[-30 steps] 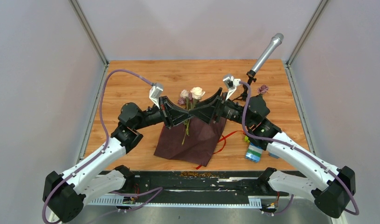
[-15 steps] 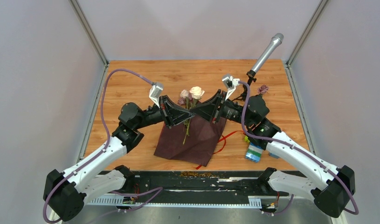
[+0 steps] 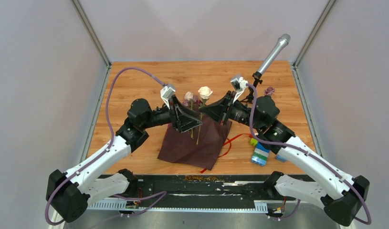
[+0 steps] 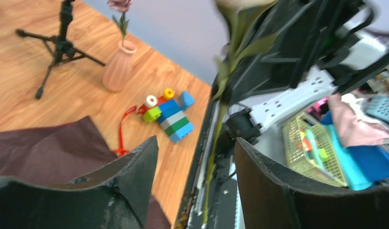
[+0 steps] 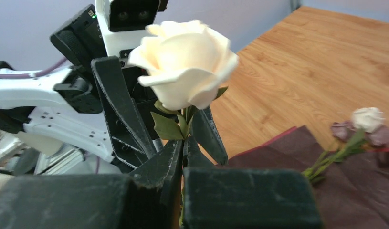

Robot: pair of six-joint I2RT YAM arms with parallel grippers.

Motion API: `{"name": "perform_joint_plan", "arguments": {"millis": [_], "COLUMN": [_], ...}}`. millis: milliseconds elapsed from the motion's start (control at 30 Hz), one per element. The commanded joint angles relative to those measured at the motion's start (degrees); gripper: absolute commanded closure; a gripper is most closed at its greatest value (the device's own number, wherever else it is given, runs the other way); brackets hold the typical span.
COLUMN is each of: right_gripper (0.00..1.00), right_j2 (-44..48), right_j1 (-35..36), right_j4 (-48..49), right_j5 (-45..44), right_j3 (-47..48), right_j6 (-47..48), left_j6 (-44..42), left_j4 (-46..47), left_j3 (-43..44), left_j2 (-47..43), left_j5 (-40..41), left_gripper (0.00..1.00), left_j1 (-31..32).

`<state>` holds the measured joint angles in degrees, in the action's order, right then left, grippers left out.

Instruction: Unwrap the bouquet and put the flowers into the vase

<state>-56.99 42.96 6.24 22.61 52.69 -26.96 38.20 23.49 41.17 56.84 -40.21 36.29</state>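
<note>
While my right gripper pinched the stem of a cream rose upright, my left gripper stood just beside it, jaws apart, the stem showing between them.
Below, the maroon wrapping paper lay spread flat on the table, other flowers lying on it; the pink vase, well apart by the microphone tripod, held one mauve rose.
</note>
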Motion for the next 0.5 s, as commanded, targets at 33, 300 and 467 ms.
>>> {"name": "perform_joint_plan", "arguments": {"millis": [33, 300, 467], "right_gripper": [1.00, 1.00, 1.00], "right_j2": [4.7, 8.8, 10.3], "right_j1": [0.3, -0.4, -7.8], "right_j4": [-16.3, -30.2, -30.4], "right_j5": [-12.9, -44.0, -49.4], "right_j3": [7.8, 11.5, 9.8], "right_j6": [12.4, 20.7, 24.1], "left_j6": [-16.1, -26.0, -27.6], "left_j4": [-25.2, -43.2, -48.7], "left_j3": [8.8, 14.2, 16.0], "left_j2": [0.9, 0.0, 1.0], "left_j5": [3.1, 12.3, 28.7], "left_gripper": [0.13, 0.00, 0.00], "left_j1": [-1.5, -16.5, -25.2]}}
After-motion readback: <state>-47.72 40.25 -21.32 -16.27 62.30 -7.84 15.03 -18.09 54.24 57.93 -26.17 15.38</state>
